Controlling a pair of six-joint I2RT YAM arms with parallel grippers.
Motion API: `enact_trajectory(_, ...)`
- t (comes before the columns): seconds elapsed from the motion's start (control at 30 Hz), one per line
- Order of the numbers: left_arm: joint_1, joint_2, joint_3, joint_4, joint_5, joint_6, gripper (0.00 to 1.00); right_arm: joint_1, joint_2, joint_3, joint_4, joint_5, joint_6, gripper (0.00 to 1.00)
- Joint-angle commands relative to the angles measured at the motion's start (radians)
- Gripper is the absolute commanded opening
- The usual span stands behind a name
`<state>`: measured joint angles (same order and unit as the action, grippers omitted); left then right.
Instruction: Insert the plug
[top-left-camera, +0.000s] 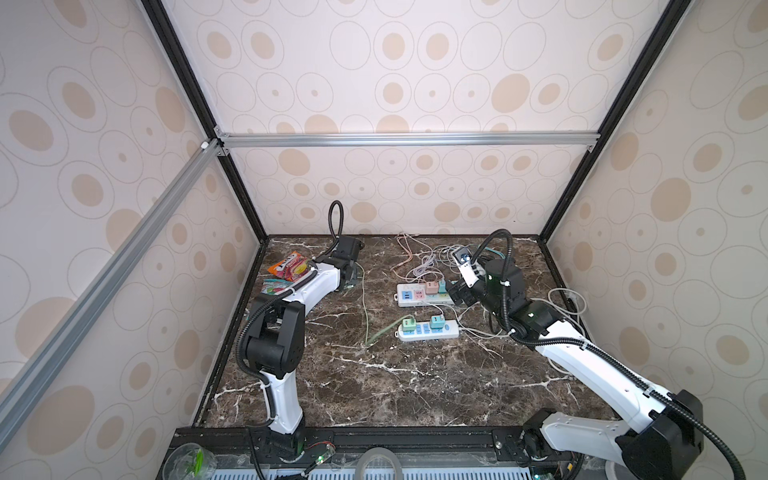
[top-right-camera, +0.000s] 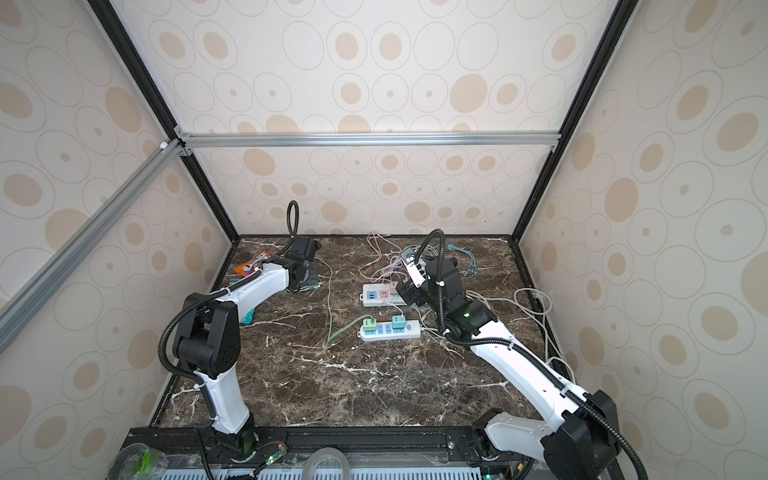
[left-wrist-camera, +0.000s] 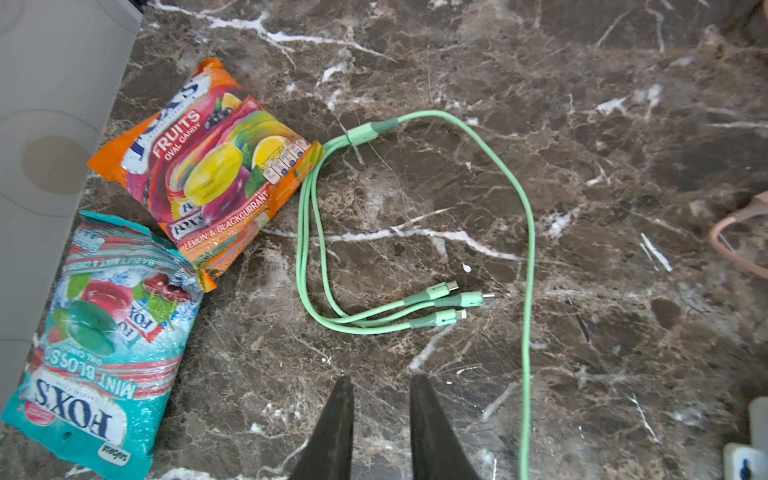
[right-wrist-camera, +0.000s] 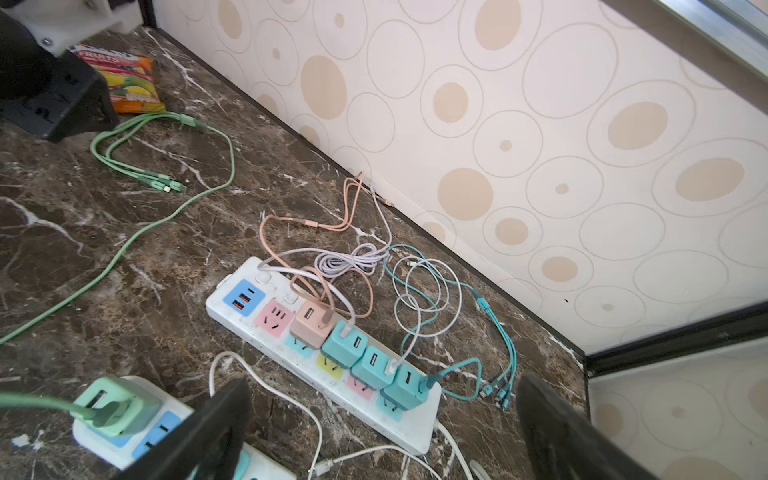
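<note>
The left gripper (left-wrist-camera: 380, 380) is parted narrowly, empty, over the marble table (left-wrist-camera: 582, 208). The right gripper (right-wrist-camera: 384, 384) gapes wide, empty, at the far power strip's (right-wrist-camera: 243, 272) three-o'clock end.

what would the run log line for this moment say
left gripper: slightly open, empty | green cable: free ends on table | right gripper: wide open, empty, by far power strip

I'm working in a robot data-collection cell, a lab rig and not a home. An aluminium rail (top-left-camera: 407, 139) and black frame posts (top-left-camera: 615, 116) are boxing me in. Patterned wall panels (top-left-camera: 395, 62) are serving as backdrop. The marble-look tabletop (top-left-camera: 395, 386) is carrying props: two power strips (top-left-camera: 451, 331) and two candy bags (left-wrist-camera: 208, 166). My left arm (top-left-camera: 286, 399) and right arm (top-left-camera: 582, 357) are standing on the front base rail (top-left-camera: 415, 436).
</note>
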<state>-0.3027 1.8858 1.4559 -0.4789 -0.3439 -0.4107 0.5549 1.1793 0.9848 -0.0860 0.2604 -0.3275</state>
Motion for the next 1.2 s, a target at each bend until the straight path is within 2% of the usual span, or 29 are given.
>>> enact_trajectory(0.0, 0.004, -0.006, 0.070, -0.044, -0.037, 0.032, 0.30, -0.006, -0.032, -0.032, 0.091, 0.061, 0.038, 0.99)
enact_trajectory(0.17, 0.004, -0.085, 0.031, 0.019, 0.008, 0.041, 0.48, -0.016, -0.044, -0.059, 0.158, 0.145, 0.063, 0.99)
enact_trajectory(0.27, 0.005, -0.168, -0.046, 0.088, 0.006, 0.049, 0.62, -0.037, -0.051, -0.077, 0.194, 0.225, 0.107, 0.99)
enact_trajectory(0.4, 0.005, -0.304, -0.172, 0.180, -0.004, 0.041, 0.78, -0.089, -0.065, -0.123, 0.231, 0.265, 0.172, 0.99)
enact_trajectory(0.6, 0.005, -0.536, -0.407, 0.319, -0.134, 0.022, 0.98, -0.176, -0.060, -0.214, 0.263, 0.386, 0.307, 0.99)
enact_trajectory(0.8, 0.013, -0.716, -0.636, 0.417, -0.307, -0.003, 0.98, -0.270, -0.044, -0.310, 0.287, 0.447, 0.439, 0.99)
enact_trajectory(0.93, 0.016, -0.827, -0.808, 0.505, -0.508, -0.040, 0.98, -0.342, 0.008, -0.365, 0.323, 0.463, 0.431, 0.99)
enact_trajectory(1.0, 0.021, -0.876, -0.883, 0.558, -0.557, -0.038, 0.98, -0.375, 0.046, -0.381, 0.330, 0.462, 0.434, 0.99)
enact_trajectory(1.1, 0.027, -0.934, -0.979, 0.645, -0.606, -0.002, 0.98, -0.420, 0.099, -0.405, 0.363, 0.423, 0.435, 0.99)
enact_trajectory(1.17, 0.031, -0.956, -1.042, 0.719, -0.655, 0.043, 0.98, -0.451, 0.123, -0.441, 0.453, 0.305, 0.404, 0.99)
